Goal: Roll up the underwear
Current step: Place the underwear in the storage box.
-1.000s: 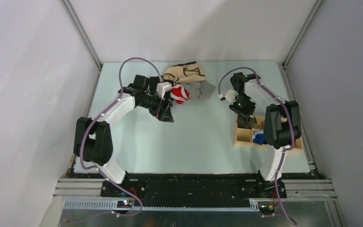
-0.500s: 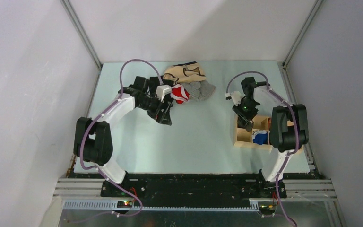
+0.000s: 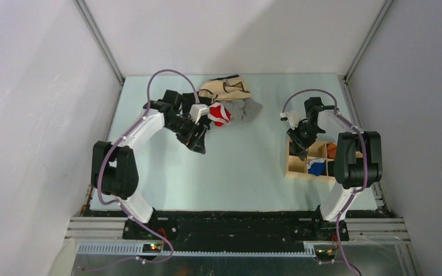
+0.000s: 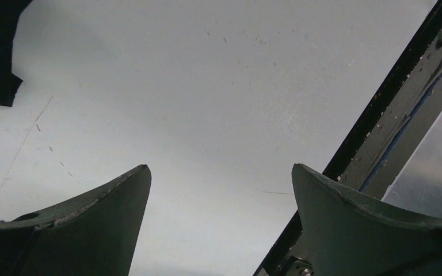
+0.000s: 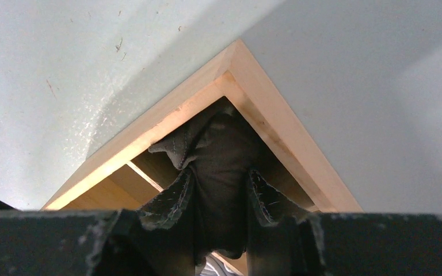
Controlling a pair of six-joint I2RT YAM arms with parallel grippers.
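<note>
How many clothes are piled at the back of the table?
4: a beige garment farthest back, a red-and-white one beside the left arm, a grey one right of it, a black one left of it. More may be hidden.

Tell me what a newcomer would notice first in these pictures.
The right gripper pinches a dark olive bundle, the underwear, in the corner compartment of a wooden box on the right. At the far edge lies a heap of garments with a bright red-and-white piece. The left gripper hangs wide open over the table.
</note>
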